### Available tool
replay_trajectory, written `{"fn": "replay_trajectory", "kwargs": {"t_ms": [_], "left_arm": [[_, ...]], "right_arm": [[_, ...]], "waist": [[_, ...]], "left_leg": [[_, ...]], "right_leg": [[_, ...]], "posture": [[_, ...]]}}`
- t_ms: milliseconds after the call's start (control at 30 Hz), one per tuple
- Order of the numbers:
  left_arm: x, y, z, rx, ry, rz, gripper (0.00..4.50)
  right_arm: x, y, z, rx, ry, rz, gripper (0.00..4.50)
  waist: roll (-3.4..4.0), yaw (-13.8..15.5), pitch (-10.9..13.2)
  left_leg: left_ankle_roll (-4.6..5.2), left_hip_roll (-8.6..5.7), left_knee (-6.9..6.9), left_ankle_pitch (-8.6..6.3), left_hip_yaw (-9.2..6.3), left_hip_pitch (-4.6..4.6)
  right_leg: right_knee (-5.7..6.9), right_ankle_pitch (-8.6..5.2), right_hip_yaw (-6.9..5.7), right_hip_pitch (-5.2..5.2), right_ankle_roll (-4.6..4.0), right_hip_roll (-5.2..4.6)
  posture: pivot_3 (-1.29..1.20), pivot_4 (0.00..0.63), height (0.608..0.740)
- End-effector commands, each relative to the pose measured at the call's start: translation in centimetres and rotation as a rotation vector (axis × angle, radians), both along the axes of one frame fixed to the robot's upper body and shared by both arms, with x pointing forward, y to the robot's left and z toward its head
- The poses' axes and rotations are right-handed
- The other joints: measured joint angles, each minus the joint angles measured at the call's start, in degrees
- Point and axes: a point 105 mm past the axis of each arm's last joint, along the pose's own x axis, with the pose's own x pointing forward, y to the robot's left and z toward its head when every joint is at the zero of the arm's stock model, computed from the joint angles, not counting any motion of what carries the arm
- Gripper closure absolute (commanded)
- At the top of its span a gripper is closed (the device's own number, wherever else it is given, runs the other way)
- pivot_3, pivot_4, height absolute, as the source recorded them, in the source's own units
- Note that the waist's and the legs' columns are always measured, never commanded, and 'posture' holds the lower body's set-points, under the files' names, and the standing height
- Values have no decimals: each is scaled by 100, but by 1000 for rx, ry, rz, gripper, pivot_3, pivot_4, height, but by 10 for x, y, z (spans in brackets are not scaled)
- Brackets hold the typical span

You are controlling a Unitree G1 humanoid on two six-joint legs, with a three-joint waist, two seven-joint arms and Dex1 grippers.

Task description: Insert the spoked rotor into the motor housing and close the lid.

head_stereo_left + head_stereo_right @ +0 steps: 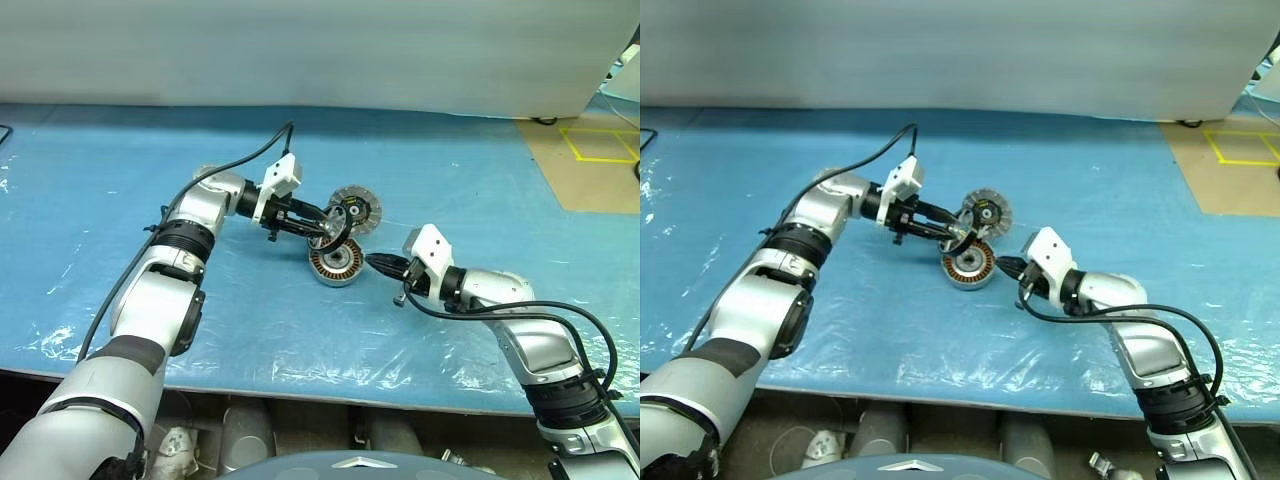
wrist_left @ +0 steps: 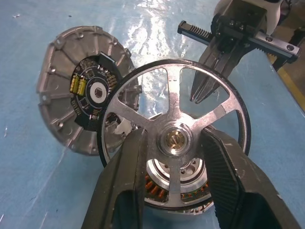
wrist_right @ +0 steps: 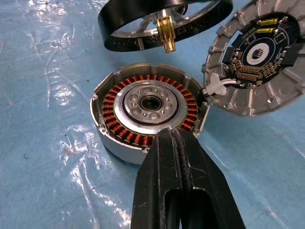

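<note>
On the blue plastic-covered table [image 1: 120, 200] I see the motor housing [image 3: 147, 107] sitting open side up, its ring of copper windings around the centre hub exposed. Just above it, my left gripper [image 2: 174, 143] has its two fingers closed on the hub of the spoked rotor [image 2: 174, 102], partly open around that hub, and holds the wheel in the air, tilted, with its brass shaft pointing down toward the housing but not yet inside it. Beside the housing, on the far side, the lid [image 3: 255, 57] leans at an angle with its circuit-board face showing, its edge touching the housing rim, and a small white connector sits between them. My right gripper [image 3: 178, 143] has its fingers pressed fully together, empty, its tip at the near rim of the housing.
</note>
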Motion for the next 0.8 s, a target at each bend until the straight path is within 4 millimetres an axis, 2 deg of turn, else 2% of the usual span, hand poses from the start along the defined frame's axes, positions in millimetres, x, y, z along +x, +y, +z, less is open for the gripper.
{"fn": "replay_trajectory", "kwargs": {"t_ms": [33, 733, 800], "left_arm": [[-1, -2, 5, 20, -35, -32, 2747], [-10, -5, -25, 86, 12, -48, 2747], [-6, -4, -28, 110, -15, -29, 2317]], "right_arm": [[-3, -2, 16, 16, -56, 1, 4500], [-1, -3, 18, 16, -68, -14, 4500], [-1, -3, 18, 15, -71, -16, 4500]], "waist": [[0, 1, 0], [0, 7, 0], [0, 7, 0]], "left_leg": [[0, 0, 0, 0, 0, 0], [0, -2, 2, 0, -1, 2], [0, -2, 2, 0, -1, 2]], "right_leg": [[0, 0, 0, 0, 0, 0], [1, 0, 0, 4, 0, -2], [1, 0, 0, 4, 0, -2]], "posture": [[0, 150, 740], [0, 150, 740], [0, 150, 740]]}}
